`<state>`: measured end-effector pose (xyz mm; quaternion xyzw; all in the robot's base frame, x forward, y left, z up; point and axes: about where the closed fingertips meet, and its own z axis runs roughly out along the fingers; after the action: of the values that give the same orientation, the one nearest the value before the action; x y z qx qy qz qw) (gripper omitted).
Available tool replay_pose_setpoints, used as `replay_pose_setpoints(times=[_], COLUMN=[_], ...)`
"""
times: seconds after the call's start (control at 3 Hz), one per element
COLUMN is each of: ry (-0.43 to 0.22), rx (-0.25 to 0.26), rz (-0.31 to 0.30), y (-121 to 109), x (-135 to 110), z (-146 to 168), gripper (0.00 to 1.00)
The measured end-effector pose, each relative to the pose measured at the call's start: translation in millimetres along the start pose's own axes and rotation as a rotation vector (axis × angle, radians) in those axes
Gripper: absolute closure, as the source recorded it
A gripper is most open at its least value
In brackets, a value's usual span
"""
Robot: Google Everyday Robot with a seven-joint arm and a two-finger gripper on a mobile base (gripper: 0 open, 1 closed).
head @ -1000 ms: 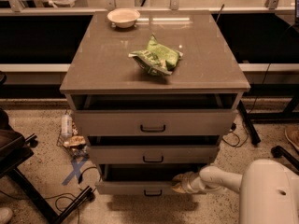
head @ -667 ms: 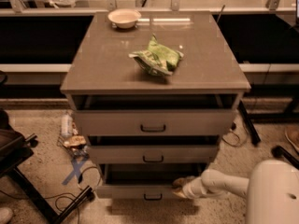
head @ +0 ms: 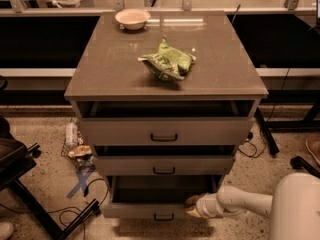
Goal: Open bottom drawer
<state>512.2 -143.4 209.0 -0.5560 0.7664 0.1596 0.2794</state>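
The bottom drawer [head: 145, 211] is the lowest of three grey-beige drawers. It stands pulled out toward me, with its plain grey inside [head: 160, 189] showing and a small black bar handle [head: 163, 217] on its front. My gripper [head: 192, 206] on the white arm reaches in from the lower right. It rests at the right end of the bottom drawer's front edge, touching it.
The top drawer [head: 165, 131] and middle drawer [head: 164, 165] are slightly open. A green bag [head: 167, 60] and a white bowl [head: 132, 18] sit on the cabinet top. Clutter and cables lie on the floor at left [head: 75, 144]. A black chair base [head: 30, 194] stands at lower left.
The bottom drawer has slid further out toward me, showing more of its inside. My gripper has moved toward me with its front edge.
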Motion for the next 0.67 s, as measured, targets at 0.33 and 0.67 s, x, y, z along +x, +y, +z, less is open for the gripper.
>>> replay_pose_setpoints(times=[0.33,0.67], ry=[0.006,0.013], rx=[-0.012,-0.090], rz=[-0.006,-0.005], y=[25.5,79.4], x=[-0.4,1.0], z=[-14.5,-16.9], gripper=[1.00,1.00])
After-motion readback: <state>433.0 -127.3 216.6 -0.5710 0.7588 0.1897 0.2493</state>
